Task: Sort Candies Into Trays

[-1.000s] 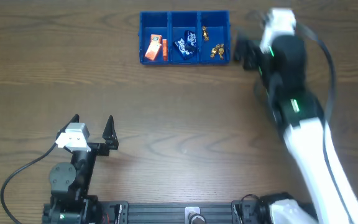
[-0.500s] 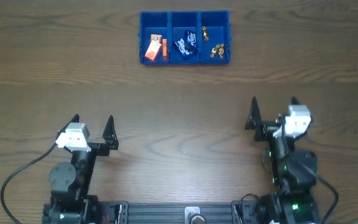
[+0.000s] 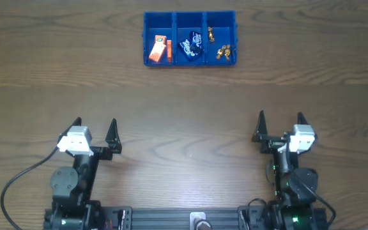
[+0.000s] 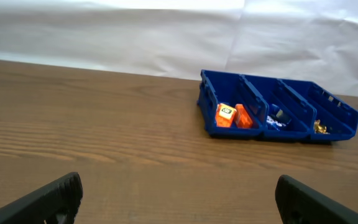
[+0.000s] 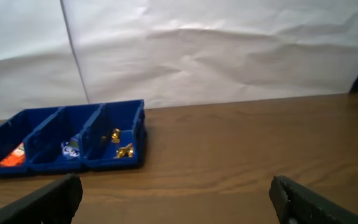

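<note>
Blue tray (image 3: 145, 38) of candies (image 3: 192, 46) lies well beyond both arms' spread, empty jaws.

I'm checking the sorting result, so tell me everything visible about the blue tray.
The blue tray looks like moulded plastic, a rectangle split into three side-by-side compartments. It sits flat on the wooden table, near its far edge. Orange candies lie in one end compartment, dark blue candies in the middle, gold candies in the other end. Nothing else touches it.
</note>
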Action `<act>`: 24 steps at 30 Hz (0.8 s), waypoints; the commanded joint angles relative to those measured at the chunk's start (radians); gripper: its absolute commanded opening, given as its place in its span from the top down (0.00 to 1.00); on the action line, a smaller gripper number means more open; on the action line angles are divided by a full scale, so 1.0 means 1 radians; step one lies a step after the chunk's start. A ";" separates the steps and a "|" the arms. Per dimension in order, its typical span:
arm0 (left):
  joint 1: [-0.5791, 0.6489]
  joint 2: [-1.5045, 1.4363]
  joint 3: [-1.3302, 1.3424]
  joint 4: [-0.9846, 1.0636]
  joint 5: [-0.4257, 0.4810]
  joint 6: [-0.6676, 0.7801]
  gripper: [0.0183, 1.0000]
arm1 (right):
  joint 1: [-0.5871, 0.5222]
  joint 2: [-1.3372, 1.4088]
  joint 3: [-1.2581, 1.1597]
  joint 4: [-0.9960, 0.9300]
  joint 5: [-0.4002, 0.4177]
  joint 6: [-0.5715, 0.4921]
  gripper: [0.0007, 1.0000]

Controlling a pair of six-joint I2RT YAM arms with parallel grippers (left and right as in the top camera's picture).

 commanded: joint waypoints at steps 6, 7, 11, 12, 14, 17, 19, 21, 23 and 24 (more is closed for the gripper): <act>0.002 -0.005 -0.018 -0.036 0.018 -0.008 0.00 | -0.006 -0.042 -0.001 -0.096 0.068 -0.014 0.00; 0.002 -0.004 -0.018 -0.036 0.018 -0.008 0.00 | -0.006 -0.042 -0.001 -0.097 0.068 -0.014 0.00; 0.002 -0.004 -0.018 -0.036 0.018 -0.008 0.00 | -0.005 -0.042 -0.001 -0.097 0.068 -0.014 0.00; 0.002 -0.005 -0.018 -0.036 0.018 -0.008 0.00 | -0.005 -0.042 -0.001 -0.097 0.068 -0.014 0.00; 0.002 -0.005 -0.018 -0.036 0.018 -0.008 0.00 | -0.005 -0.042 -0.001 -0.097 0.068 -0.014 0.00; 0.002 -0.004 -0.018 -0.036 0.018 -0.008 0.00 | -0.005 -0.042 -0.001 -0.097 0.068 -0.014 0.00; 0.002 -0.005 -0.018 -0.036 0.018 -0.008 0.00 | -0.005 -0.042 -0.001 -0.097 0.068 -0.014 0.00; 0.002 -0.004 -0.018 -0.036 0.018 -0.008 0.00 | -0.005 -0.042 -0.001 -0.097 0.068 -0.014 0.00; 0.002 -0.004 -0.018 -0.036 0.018 -0.008 0.00 | -0.005 -0.042 -0.001 -0.097 0.068 -0.014 0.00; 0.002 -0.004 -0.018 -0.036 0.018 -0.008 0.00 | -0.005 -0.042 -0.001 -0.097 0.068 -0.014 0.00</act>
